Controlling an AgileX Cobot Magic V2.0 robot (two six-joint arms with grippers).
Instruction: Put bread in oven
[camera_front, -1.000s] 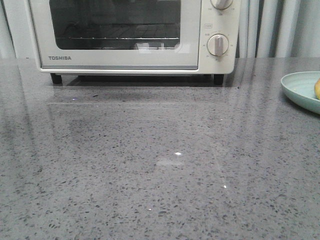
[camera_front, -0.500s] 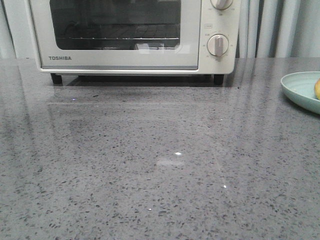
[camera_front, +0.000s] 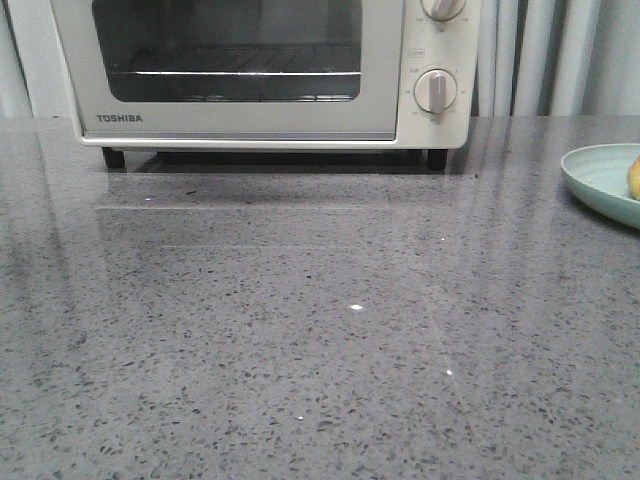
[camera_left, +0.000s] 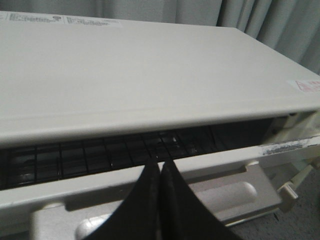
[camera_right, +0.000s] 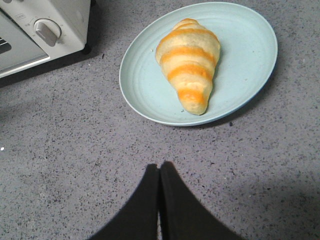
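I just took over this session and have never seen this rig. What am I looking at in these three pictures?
It is a two-armed robot at a grey table. The wide picture looks forward from the robot: the oven stands at the back, and a teal plate sits at the right edge. The other two come from cameras on the wrists. The left gripper, fingers together, is at the oven door, which is slightly ajar. The right gripper, also closed and empty, hangs over the table near the plate holding the bread.

Grey speckled stone counter (camera_front: 300, 340) open in front of cream-white toaster oven (camera_front: 430, 130); its glass door (camera_left: 150, 185) only cracked, narrow slot at top. Pale teal plate (camera_front: 600, 175) occupies far right.
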